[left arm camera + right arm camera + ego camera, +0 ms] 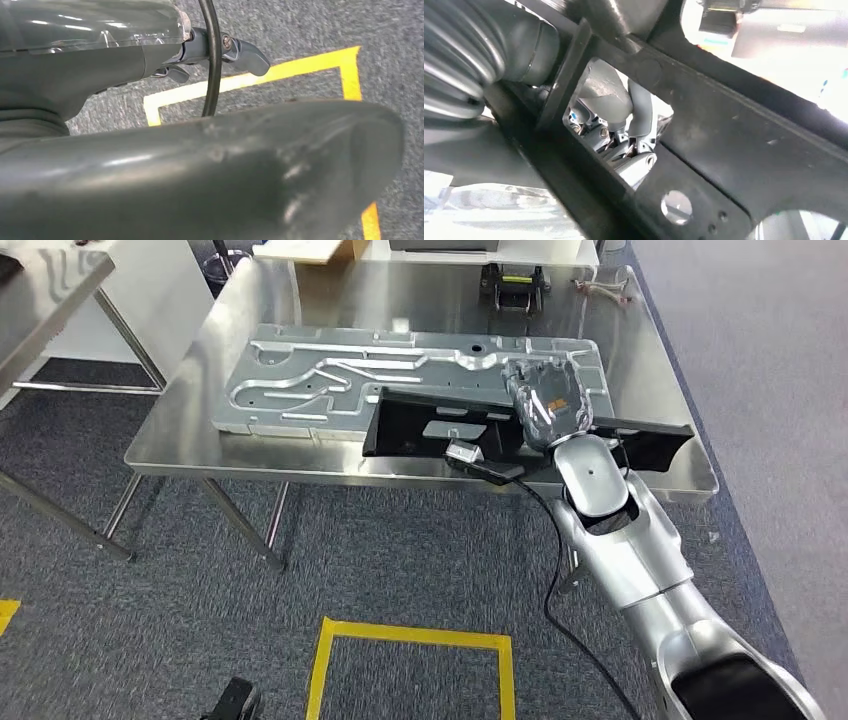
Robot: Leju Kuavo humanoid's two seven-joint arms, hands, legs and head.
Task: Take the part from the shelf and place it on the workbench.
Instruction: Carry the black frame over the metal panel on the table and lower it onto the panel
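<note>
In the head view, a long black part (430,425) with cutouts lies crosswise over the front of the steel workbench (400,300). My right hand (550,400) grips it right of its middle. In the right wrist view my fingers (624,125) pass through a cutout in the black part (734,135) and wrap its bar. I cannot tell whether the part rests on the bench or hovers just above it. My left hand (200,165) hangs over the carpet and holds nothing; its fingers (245,55) are loosely extended.
A large machined aluminium plate (320,380) lies across the middle of the bench, just behind the part. A black and yellow device (512,285) stands at the bench's back edge. A second table (50,290) is at the left. A yellow square (410,640) marks the floor.
</note>
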